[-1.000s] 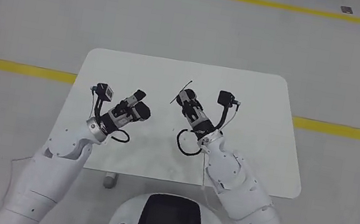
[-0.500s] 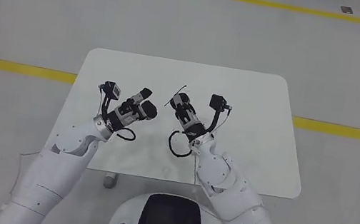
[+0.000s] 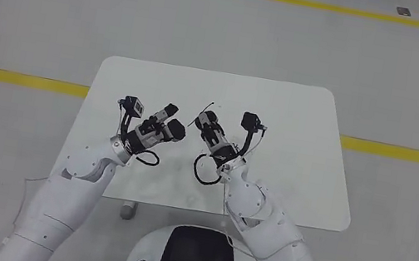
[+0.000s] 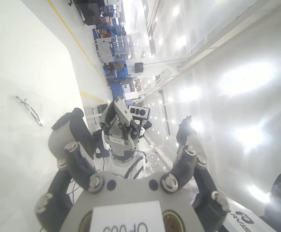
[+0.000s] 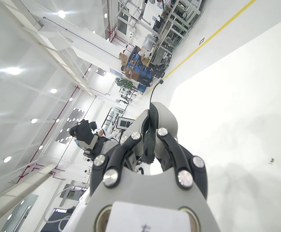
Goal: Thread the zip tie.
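**Zip tie lifted, threading not yet begun**

The white desk (image 3: 294, 129) carries both arms over its middle. The left claw (image 3: 172, 128) sits just beside the right one and faces it, its fingers spread wide with nothing between them. The right claw (image 3: 205, 118) is pressed together on the black zip tie (image 5: 151, 96), holding it up off the desk.

Progress looks early. The tie is picked up, but no loop shows and the strap has not passed through its head. The open left claw probably has to take an end next.

The tie's long axis runs on from the right claw's fingers toward the desk's far edge, leaning slightly to the right. It bends slightly near the small square head at its outer tip.
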Robot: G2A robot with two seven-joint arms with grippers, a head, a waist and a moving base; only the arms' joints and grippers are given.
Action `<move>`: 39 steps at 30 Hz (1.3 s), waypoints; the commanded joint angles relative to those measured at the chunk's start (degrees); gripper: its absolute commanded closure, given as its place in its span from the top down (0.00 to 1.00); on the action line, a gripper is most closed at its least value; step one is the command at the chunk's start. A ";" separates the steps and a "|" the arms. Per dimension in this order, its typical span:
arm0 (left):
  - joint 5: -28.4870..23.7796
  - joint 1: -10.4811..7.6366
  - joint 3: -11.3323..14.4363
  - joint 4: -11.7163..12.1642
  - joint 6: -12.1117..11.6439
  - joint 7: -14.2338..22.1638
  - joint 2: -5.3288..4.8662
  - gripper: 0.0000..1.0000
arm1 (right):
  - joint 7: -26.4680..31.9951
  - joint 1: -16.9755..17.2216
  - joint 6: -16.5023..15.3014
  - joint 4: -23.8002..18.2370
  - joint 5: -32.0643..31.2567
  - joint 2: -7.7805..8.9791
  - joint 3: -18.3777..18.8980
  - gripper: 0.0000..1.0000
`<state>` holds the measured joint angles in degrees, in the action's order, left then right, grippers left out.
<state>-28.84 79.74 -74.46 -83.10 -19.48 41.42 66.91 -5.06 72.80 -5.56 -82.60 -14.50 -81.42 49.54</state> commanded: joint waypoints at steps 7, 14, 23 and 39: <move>-2.54 0.68 0.70 -0.25 0.00 0.31 0.08 1.00 | 0.43 1.38 0.07 -1.45 1.81 -0.20 0.86 0.00; -2.64 0.60 0.95 0.62 0.00 0.98 0.10 0.43 | 1.15 2.21 0.36 -2.03 2.93 -0.51 1.34 0.00; -1.47 0.51 1.28 1.03 0.00 0.36 0.25 0.15 | 1.82 2.58 0.82 -1.98 2.59 -0.91 1.54 0.00; -0.83 0.34 1.84 1.96 0.00 0.04 0.52 0.15 | 3.13 2.98 -0.51 -2.24 2.45 -1.43 2.36 0.00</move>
<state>-29.77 80.09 -72.65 -81.18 -19.48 41.48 67.42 -2.01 75.76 -6.06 -84.82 -11.99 -82.82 51.86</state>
